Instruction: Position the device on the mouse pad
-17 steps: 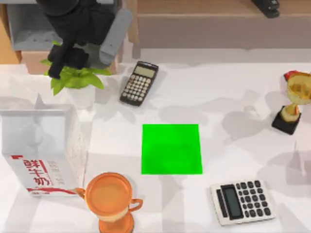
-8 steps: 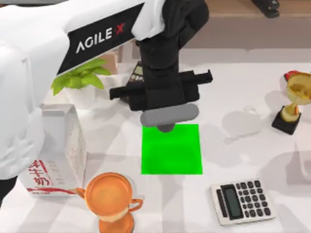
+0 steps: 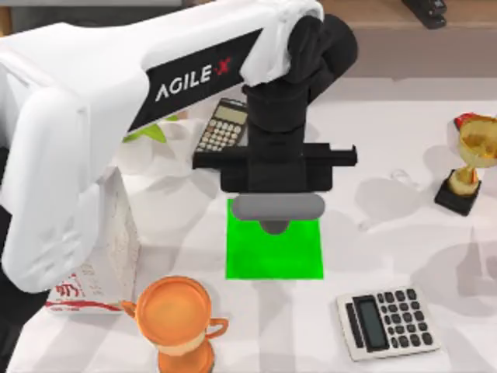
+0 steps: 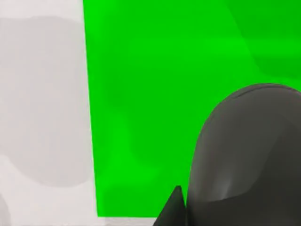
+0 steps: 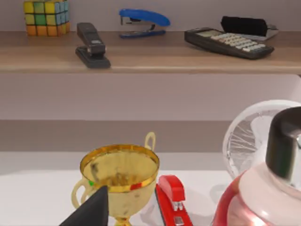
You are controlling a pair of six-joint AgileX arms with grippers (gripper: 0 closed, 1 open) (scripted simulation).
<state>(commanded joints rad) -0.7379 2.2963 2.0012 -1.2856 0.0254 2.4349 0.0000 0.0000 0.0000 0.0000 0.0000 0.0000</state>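
Observation:
The bright green mouse pad [image 3: 274,252] lies flat in the middle of the table. My left gripper [image 3: 273,222] hangs over its far edge, under the black wrist of the long white arm; the left wrist view looks straight down on the mouse pad [image 4: 155,103]. A black calculator [image 3: 220,125] lies beyond the pad toward the back left, partly covered by the arm. A grey-white calculator [image 3: 387,322] lies at the front right, apart from the pad. Nothing rests on the pad. My right gripper [image 5: 91,209] sits off at the right by a gold trophy.
A milk carton [image 3: 105,249] and an orange cup [image 3: 175,311] stand at the front left, a plant [image 3: 147,130] behind them. The gold trophy [image 3: 470,159] stands at the far right, with a red stapler [image 5: 171,197] and white fan [image 5: 249,136] nearby. A shelf [image 5: 150,56] runs along the back.
My left arm has swung in from the back left corner across the table and now reaches over the mouse pad's far edge. Both calculators stay where they were.

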